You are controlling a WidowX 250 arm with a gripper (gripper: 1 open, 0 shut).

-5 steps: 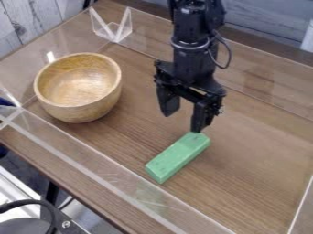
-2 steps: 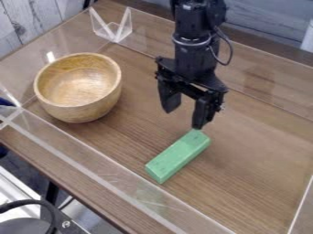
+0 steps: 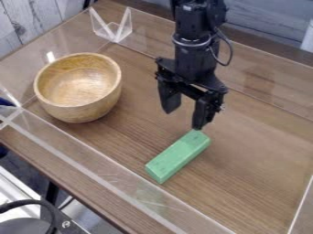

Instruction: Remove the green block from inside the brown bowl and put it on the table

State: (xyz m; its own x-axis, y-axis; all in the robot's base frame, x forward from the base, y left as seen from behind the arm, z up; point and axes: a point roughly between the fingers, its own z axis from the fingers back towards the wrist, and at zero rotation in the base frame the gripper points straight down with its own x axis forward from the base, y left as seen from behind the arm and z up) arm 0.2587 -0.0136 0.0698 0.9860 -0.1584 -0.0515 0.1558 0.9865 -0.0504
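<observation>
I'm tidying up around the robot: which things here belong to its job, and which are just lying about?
Job:
- flat green rectangular block
- round tan wooden bowl
- brown wood-grain table

Lying about:
- small clear plastic piece

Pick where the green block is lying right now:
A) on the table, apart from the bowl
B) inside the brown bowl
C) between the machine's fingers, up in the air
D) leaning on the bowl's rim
A: the green block lies flat on the bare wood of the table, with a gap between it and the brown bowl.
</observation>
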